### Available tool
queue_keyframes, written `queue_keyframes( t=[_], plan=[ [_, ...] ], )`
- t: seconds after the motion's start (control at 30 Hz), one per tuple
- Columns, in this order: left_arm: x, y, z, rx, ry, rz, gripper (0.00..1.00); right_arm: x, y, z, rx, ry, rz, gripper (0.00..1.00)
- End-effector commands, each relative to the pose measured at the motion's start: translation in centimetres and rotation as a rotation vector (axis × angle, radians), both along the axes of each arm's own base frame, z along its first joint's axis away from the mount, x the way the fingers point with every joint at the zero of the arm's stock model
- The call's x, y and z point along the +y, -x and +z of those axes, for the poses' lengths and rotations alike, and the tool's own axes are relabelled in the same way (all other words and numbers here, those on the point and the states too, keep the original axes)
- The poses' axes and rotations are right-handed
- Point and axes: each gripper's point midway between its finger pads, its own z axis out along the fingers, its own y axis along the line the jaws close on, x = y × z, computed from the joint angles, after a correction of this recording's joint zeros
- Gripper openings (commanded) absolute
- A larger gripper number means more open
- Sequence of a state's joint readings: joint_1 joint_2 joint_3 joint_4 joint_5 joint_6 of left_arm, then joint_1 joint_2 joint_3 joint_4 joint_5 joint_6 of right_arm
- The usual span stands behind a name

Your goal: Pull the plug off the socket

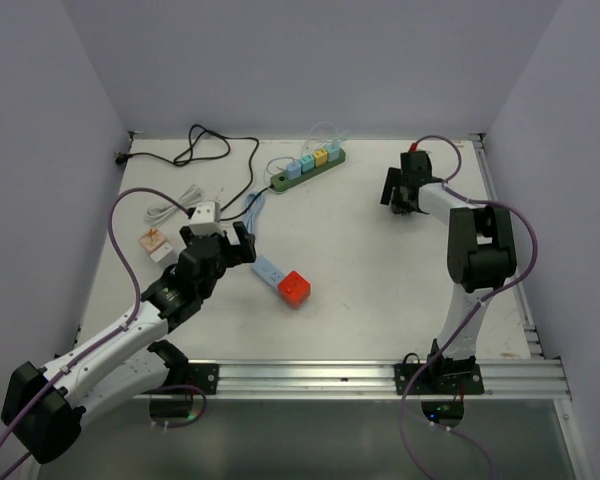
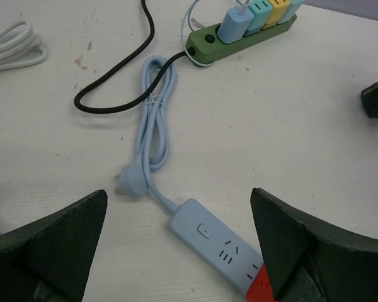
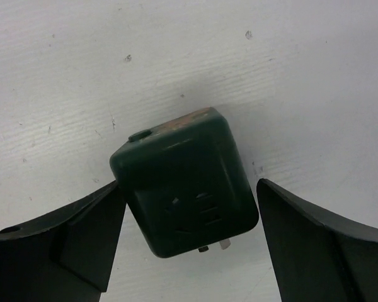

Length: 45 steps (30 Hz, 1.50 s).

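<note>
The long dark green plastic power strip (image 1: 307, 168) lies at the far middle of the white, scuffed matte surface (image 1: 380, 280), and its black cord (image 2: 135, 60) snakes away to the far left. Boxy, smooth-cornered plugs sit side by side in its outlets: a pale blue plug (image 2: 235, 25), a teal plug (image 2: 262, 11), a yellow plug (image 2: 280, 7) and a fourth plug (image 1: 334, 150) at the far end. A round dark spot at the cord end is uncovered, and I cannot tell whether it is an outlet or a switch. The dark green cube-shaped plug (image 3: 183, 195) is out of the strip and lies on the surface well to its right, under the right tool (image 1: 402, 197). It is dull plastic with rounded edges, a brownish worn patch on one face, slot openings on another, and metal prongs poking from its lower edge. The right tool's jaws stand apart around it without gripping. The left finger is touching or just beside the cube, and so is the right finger. Nearer the arms, a slim light blue power strip (image 2: 214, 242) carries a red cube adapter (image 1: 294, 288) in one outlet. Its pale blue cord (image 2: 154, 119) is tied in a long loop beside it. The left tool (image 1: 223, 243) hangs above this blue strip with its jaws spread wide, holding nothing.
</note>
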<state>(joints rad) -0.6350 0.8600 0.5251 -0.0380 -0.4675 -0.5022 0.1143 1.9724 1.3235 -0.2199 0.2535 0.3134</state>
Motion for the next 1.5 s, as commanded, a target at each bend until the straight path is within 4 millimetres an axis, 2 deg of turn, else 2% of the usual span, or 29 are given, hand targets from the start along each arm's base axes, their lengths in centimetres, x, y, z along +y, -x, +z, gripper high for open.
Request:
queue_keyframes(
  t=[0.0, 0.07, 0.17, 0.2, 0.27, 0.33, 0.37, 0.4, 0.43, 0.5, 0.53, 0.57, 0.6, 0.63, 0.67, 0.7, 0.77, 0.8, 0.83, 0.9, 0.93, 0.97, 1.03, 1.23, 1.4, 1.47],
  plan=[
    [-0.3, -0.6, 0.9, -0.044, 0.009, -0.008, 0.99, -0.2, -0.2, 1.1, -0.019, -0.027, 0.0, 0.88],
    [-0.3, -0.6, 0.8, -0.043, 0.007, -0.01, 1.0, -0.2, -0.1, 1.4, -0.022, -0.036, -0.002, 0.91],
    [-0.3, -0.6, 0.9, -0.046, 0.008, -0.011, 1.0, -0.4, 0.1, 3.0, -0.04, -0.038, -0.01, 0.95],
    [-0.3, -0.6, 0.9, -0.046, 0.007, -0.009, 0.99, -0.4, 0.4, 4.5, -0.055, -0.039, -0.011, 0.96],
    [-0.2, -0.7, 0.9, -0.049, 0.004, -0.009, 1.0, -0.2, 0.8, 6.1, -0.085, -0.053, -0.003, 0.97],
    [-0.4, -0.7, 1.0, -0.052, 0.006, -0.016, 1.0, 0.5, 1.6, 9.0, -0.158, -0.086, 0.035, 0.99],
    [-0.6, -0.9, 1.2, -0.059, 0.009, -0.021, 1.0, 1.7, 1.9, 10.1, -0.189, -0.129, 0.078, 0.99],
    [-0.7, -0.9, 1.2, -0.061, 0.011, -0.026, 1.0, 2.4, 2.5, 10.3, -0.212, -0.151, 0.108, 0.99],
    [-0.8, -1.0, 1.4, -0.068, 0.018, -0.025, 1.0, 3.3, 3.1, 12.4, -0.265, -0.17, 0.14, 0.99],
    [-0.9, -1.2, 1.3, -0.076, 0.015, -0.027, 1.0, 7.1, 4.6, 12.8, -0.285, -0.237, 0.278, 0.99],
    [-0.9, -1.3, 1.2, -0.079, 0.009, -0.026, 1.0, 8.4, 5.5, 14.1, -0.315, -0.23, 0.347, 0.99],
    [-1.0, -1.5, 1.2, -0.091, 0.008, -0.032, 1.0, 11.7, 7.1, 14.1, -0.3, -0.23, 0.447, 0.99],
    [-1.0, -1.4, 0.6, -0.086, 0.003, -0.037, 1.0, 13.1, 8.6, 13.3, -0.28, -0.215, 0.506, 0.99],
    [-1.2, -1.3, 0.3, -0.088, 0.004, -0.049, 1.0, 14.7, 9.9, 13.9, -0.298, -0.189, 0.586, 0.99],
    [-1.4, -1.4, 0.4, -0.103, 0.011, -0.06, 1.0, 18.0, 12.3, 13.7, -0.284, -0.192, 0.698, 0.99],
    [-1.3, -1.2, -0.4, -0.094, 0.003, -0.066, 1.0, 19.3, 14.2, 12.4, -0.257, -0.195, 0.76, 0.99],
    [-1.5, -1.1, -0.5, -0.114, 0.011, -0.078, 1.0, 22.4, 17.6, 12.6, -0.262, -0.233, 0.884, 0.99],
    [-1.4, -0.9, -1.1, -0.107, 0.004, -0.079, 1.0, 23.4, 19.2, 11.7, -0.25, -0.268, 0.931, 0.99],
    [-1.3, -0.9, -1.4, -0.111, 0.003, -0.081, 1.0, 24.9, 21.1, 11.6, -0.251, -0.281, 0.994, 0.99],
    [-1.4, -0.8, -1.6, -0.112, 0.006, -0.085, 1.0, 25.8, 22.2, 11.3, -0.244, -0.254, 1.03, 0.99],
    [-1.4, -0.9, -1.6, -0.116, 0.009, -0.085, 1.0, 26.9, 23.4, 11.2, -0.238, -0.23, 1.082, 0.99],
    [-1.3, -0.8, -1.9, -0.112, 0.006, -0.085, 1.0, 27.2, 23.9, 10.2, -0.203, -0.204, 1.095, 0.99],
    [-1.3, -0.7, -2.1, -0.11, 0.007, -0.085, 1.0, 28.4, 24.8, 9.9, -0.188, -0.169, 1.145, 0.99],
    [-0.8, -0.6, -2.3, -0.107, -0.006, -0.064, 1.0, 31.1, 26.5, 7.9, -0.124, -0.168, 1.209, 0.99],
    [-0.5, -0.6, -2.4, -0.105, -0.008, -0.05, 0.99, 32.1, 26.8, 6.9, -0.097, -0.079, 1.218, 0.99],
    [-0.5, -0.6, -2.5, -0.101, -0.009, -0.049, 1.0, 32.5, 27.3, 5.8, -0.067, -0.051, 1.222, 0.99]
  ],
)
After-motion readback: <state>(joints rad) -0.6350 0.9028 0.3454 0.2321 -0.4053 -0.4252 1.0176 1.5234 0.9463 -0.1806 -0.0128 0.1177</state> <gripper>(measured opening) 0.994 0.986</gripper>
